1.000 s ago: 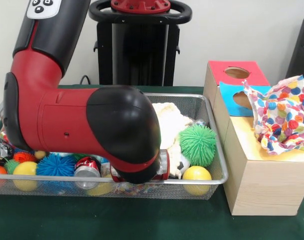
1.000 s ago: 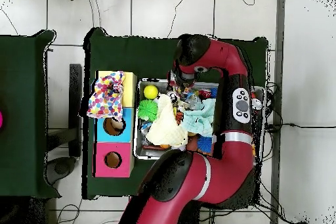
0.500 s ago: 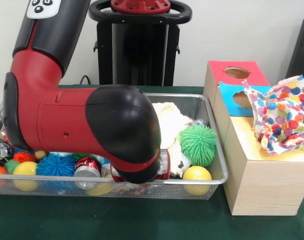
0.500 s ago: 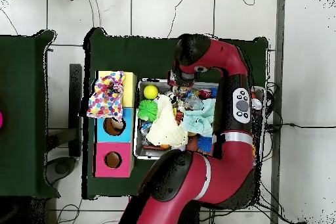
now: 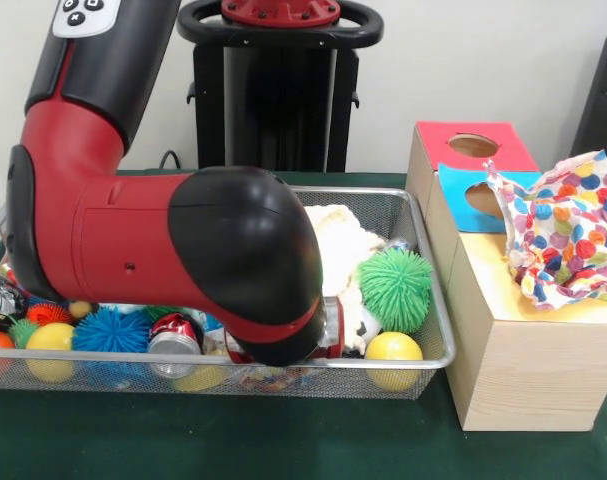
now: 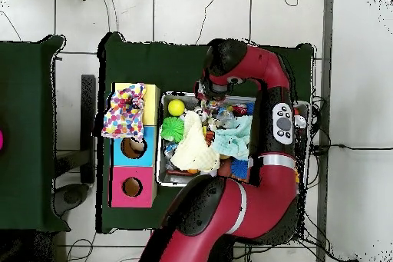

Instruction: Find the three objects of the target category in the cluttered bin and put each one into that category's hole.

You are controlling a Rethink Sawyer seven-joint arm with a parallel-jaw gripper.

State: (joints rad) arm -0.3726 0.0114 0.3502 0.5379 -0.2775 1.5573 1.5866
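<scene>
The wire bin (image 5: 425, 262) is packed with clutter: a green spiky ball (image 5: 395, 289), a yellow ball (image 5: 393, 352), a blue spiky ball (image 5: 113, 330), a red soda can (image 5: 173, 338) and a cream cloth (image 5: 339, 240). My red and black arm (image 5: 183, 250) bends low over the bin's front, and its elbow hides the gripper in the front view. From overhead the gripper (image 6: 206, 96) reaches down into the bin's clutter beside the yellow ball (image 6: 176, 107). Whether it holds anything is hidden.
A wooden box stands beside the bin, with a red lid (image 5: 473, 145), a blue lid (image 5: 480, 198) and round holes (image 6: 133, 148). A polka-dot cloth (image 5: 563, 235) lies over its near section. A teal cloth (image 6: 238, 136) lies in the bin.
The arm's elbow has shifted very slightly over the bin. The objects in the bin look unmoved.
</scene>
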